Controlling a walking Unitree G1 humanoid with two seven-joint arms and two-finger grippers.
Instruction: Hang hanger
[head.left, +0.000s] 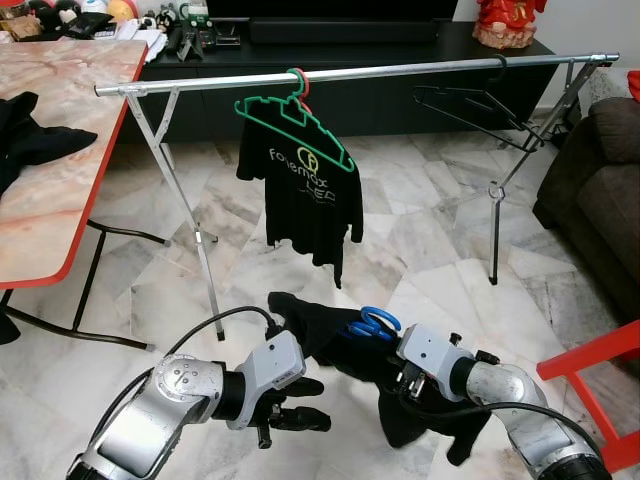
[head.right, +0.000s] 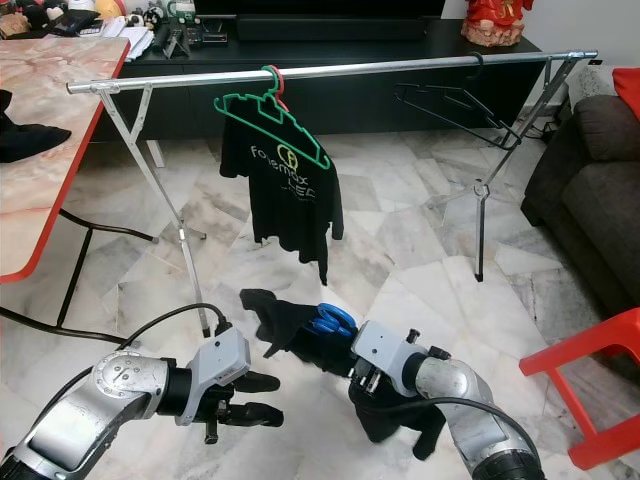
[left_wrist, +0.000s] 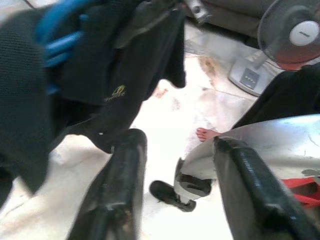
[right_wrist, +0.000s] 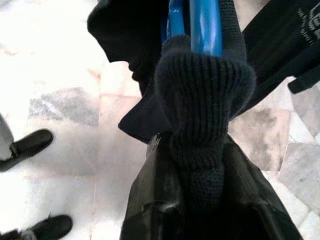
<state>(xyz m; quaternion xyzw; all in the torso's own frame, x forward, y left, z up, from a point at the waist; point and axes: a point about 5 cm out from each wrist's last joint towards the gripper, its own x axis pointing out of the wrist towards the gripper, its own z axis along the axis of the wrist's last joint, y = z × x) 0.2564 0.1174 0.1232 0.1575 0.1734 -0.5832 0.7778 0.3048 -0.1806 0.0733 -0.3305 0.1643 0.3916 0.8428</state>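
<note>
A blue hanger carries a black knitted garment low in front of me, above the floor. My right gripper is shut on the garment's ribbed edge, and its fingers are buried in the cloth. To the left of the garment my left gripper is open, with nothing between its fingers. Further ahead stands the silver clothes rail. It holds a green hanger with a black printed T-shirt and a bare black hanger.
A marble-topped table with a red edge stands on the left, dark cloth lying on it. A dark sofa and a red chair are on the right. A black TV cabinet is behind the rail. A fan and a person's bare foot are nearby.
</note>
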